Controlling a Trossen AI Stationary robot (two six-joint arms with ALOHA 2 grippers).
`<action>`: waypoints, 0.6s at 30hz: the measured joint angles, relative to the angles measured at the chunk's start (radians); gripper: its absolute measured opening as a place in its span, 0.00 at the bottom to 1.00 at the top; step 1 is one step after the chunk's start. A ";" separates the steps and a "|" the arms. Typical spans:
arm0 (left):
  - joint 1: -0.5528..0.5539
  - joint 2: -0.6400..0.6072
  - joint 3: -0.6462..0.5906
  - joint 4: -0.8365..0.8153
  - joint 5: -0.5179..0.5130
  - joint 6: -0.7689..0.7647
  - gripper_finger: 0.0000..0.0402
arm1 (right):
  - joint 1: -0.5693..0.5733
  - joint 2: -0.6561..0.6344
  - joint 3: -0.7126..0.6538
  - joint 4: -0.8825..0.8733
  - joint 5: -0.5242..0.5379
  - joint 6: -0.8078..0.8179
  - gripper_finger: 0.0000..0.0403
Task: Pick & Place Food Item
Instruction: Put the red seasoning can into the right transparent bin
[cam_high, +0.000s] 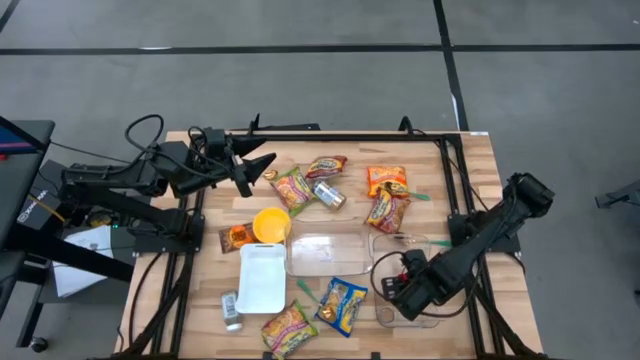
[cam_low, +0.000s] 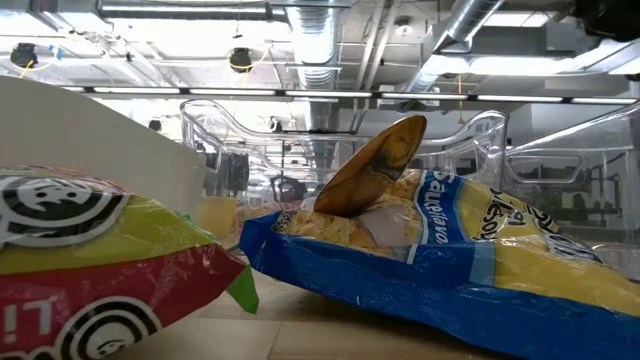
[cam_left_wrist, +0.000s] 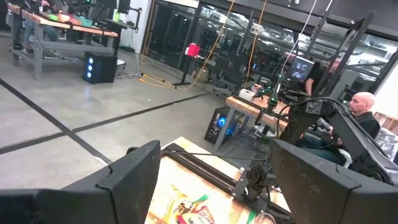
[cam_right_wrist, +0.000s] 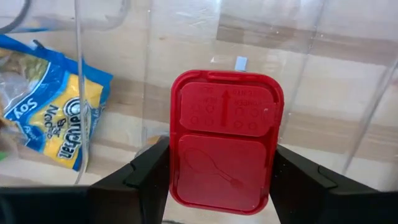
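From above, the right gripper (cam_high: 412, 293) is low over the near right corner of the table (cam_high: 470, 165), at the rim of a clear plastic container (cam_high: 420, 318). What it holds is masked by the arm there. The left gripper (cam_high: 262, 166) hangs raised at the far left, well apart, so the right arm is plainly the nearer one.

At table height, a blue and yellow snack bag (cam_low: 450, 250) fills the foreground with a red and green packet (cam_low: 100, 260) beside it; neither gripper can be made out here.

The left wrist view shows that claw's fingers (cam_left_wrist: 134, 177) spread wide with nothing between them, looking out into the room, where a person (cam_left_wrist: 360, 109) sits.

The right wrist view settles it: a flat red rectangular food pack (cam_right_wrist: 224, 142) sits clamped between the two fingers (cam_right_wrist: 146, 171), its long axis pointing straight ahead of the claw, over the clear container's floor. It looks like a rigid embossed lid, probably a small tub, moulded arrow facing up. The blue snack bag (cam_right_wrist: 53, 112) lies outside the wall.
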 joint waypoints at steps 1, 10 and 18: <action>0.000 0.000 0.000 -0.001 0.000 0.000 0.74 | 0.000 0.009 0.000 0.008 0.000 0.003 0.54; 0.000 0.000 0.000 -0.002 0.000 0.000 0.74 | 0.003 0.074 0.001 0.088 -0.005 0.038 0.54; 0.000 0.000 0.000 -0.002 0.000 0.000 0.74 | 0.017 0.074 0.001 0.114 -0.028 0.058 0.54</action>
